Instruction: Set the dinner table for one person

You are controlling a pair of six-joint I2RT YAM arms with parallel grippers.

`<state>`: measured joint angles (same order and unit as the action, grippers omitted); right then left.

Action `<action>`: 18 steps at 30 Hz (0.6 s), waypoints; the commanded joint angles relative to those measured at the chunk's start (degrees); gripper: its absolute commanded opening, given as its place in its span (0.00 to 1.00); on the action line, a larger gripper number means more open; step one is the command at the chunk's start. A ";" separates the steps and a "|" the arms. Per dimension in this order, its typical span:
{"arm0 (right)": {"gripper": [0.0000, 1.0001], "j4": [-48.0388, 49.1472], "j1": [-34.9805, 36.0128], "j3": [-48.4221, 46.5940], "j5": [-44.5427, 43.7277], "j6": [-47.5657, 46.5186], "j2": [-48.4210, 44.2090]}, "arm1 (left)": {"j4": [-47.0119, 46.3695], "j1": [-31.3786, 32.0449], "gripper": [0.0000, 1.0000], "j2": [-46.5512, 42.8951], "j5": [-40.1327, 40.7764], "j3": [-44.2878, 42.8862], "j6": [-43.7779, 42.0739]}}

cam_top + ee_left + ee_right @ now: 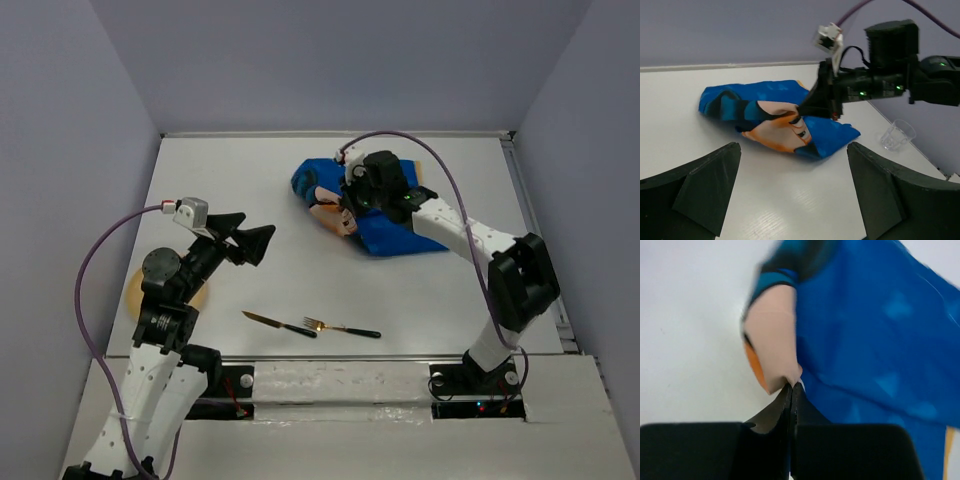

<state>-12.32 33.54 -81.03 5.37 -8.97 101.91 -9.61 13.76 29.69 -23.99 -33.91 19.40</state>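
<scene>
R hand [791, 390] pinches blue mat [405, 236] near far edge of worktop [300, 285]. L hand [256, 228] wide, holding nothing. Clear cup [897, 134] upright by right edge.

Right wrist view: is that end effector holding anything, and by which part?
The right end effector is shut on the crumpled blue cartoon-print cloth mat, pinching a peach-coloured folded edge. The left end effector is open, holding nothing.
</scene>
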 commanded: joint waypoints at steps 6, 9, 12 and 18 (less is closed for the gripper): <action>0.02 2.03 -3.92 23.37 -2.72 15.47 -14.08 | 0.90 -0.31 0.99 6.42 6.58 -0.99 6.00; 0.22 1.68 -3.92 24.87 -8.26 17.40 -17.00 | 0.90 -0.31 0.92 7.31 9.22 1.39 9.07; 0.67 1.42 -3.92 25.92 -8.62 19.86 -21.30 | 0.99 -0.14 0.88 7.75 13.24 4.80 12.75; 0.79 0.80 -3.92 30.05 -12.04 23.99 -32.37 | -5.42 2.93 0.85 11.17 17.64 13.33 21.03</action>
<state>-12.78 29.32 -53.36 -2.57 10.79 75.31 -9.37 14.13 38.59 -11.00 -24.14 34.13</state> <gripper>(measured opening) 0.804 0.864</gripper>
